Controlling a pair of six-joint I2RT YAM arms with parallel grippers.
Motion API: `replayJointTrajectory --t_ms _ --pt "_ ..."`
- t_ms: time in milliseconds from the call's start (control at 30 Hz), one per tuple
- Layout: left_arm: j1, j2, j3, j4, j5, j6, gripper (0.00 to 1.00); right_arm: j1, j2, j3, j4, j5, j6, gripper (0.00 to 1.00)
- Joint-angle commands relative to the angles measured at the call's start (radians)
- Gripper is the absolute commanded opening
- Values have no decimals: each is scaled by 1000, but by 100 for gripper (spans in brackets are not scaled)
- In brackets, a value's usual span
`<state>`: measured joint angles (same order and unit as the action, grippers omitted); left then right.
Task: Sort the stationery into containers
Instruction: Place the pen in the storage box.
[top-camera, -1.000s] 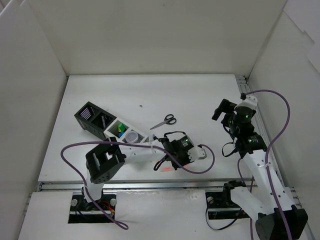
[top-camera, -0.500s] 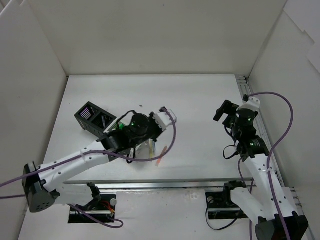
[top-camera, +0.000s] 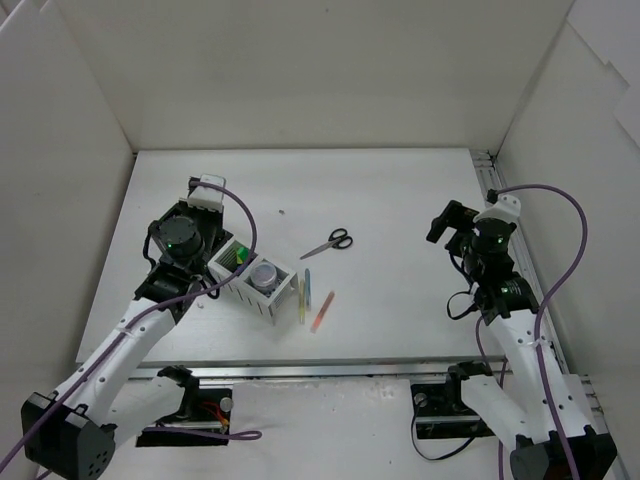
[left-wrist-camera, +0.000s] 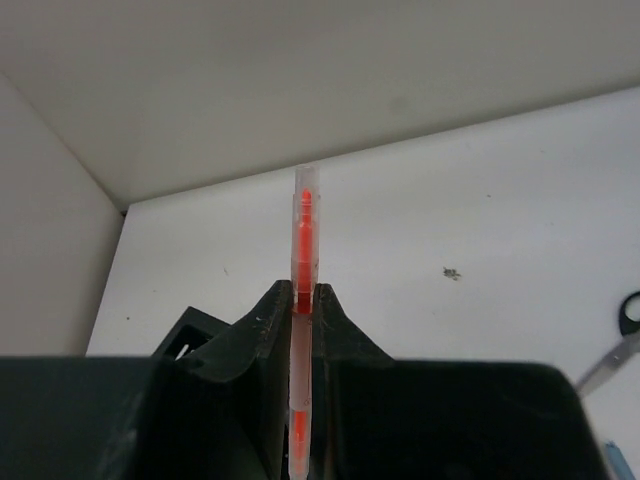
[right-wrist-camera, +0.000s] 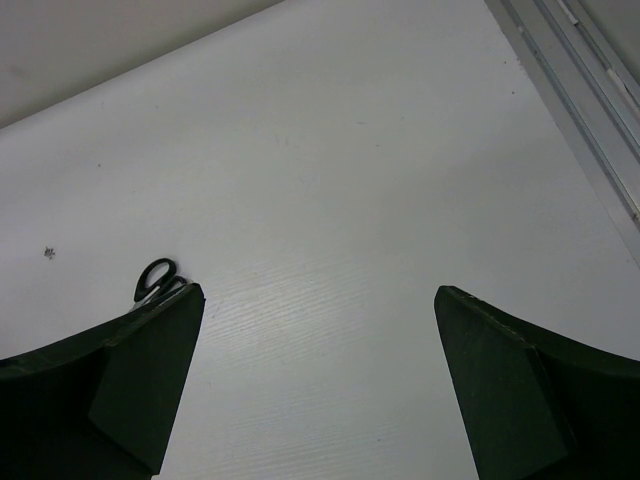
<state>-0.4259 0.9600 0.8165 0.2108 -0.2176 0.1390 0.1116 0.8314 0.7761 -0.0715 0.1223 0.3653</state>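
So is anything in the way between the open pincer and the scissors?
No, nothing visible. Only bare white table lies between the right pincer and the scissors.

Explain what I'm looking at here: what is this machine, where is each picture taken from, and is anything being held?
These are two robot arms bolted at the near edge of a white table, each ending in a two-finger gripper. The wide picture comes from a fixed camera above and behind them; the other two come from small cameras on each wrist, looking along the fingers. On the table are a row of mesh boxes, black-handled scissors and three loose pens beside the boxes. One white box holds a small round jar. The left gripper is shut on a clear pen with orange-red ink, near the black end of the row. The right gripper is open and holds nothing.
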Motion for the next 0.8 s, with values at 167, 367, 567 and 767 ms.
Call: replayJointTrajectory --t_ms 167,367,567,767 --pt "163 81 -36 274 116 -16 0 -6 37 22 65 7 -26 98" --pt "229 152 -86 325 152 -93 0 -7 60 19 105 5 -35 98" --pt "251 192 -157 403 119 -219 0 -7 72 12 119 -15 -49 98" --pt "251 217 -154 366 92 -263 0 -7 45 3 124 -29 -51 98"
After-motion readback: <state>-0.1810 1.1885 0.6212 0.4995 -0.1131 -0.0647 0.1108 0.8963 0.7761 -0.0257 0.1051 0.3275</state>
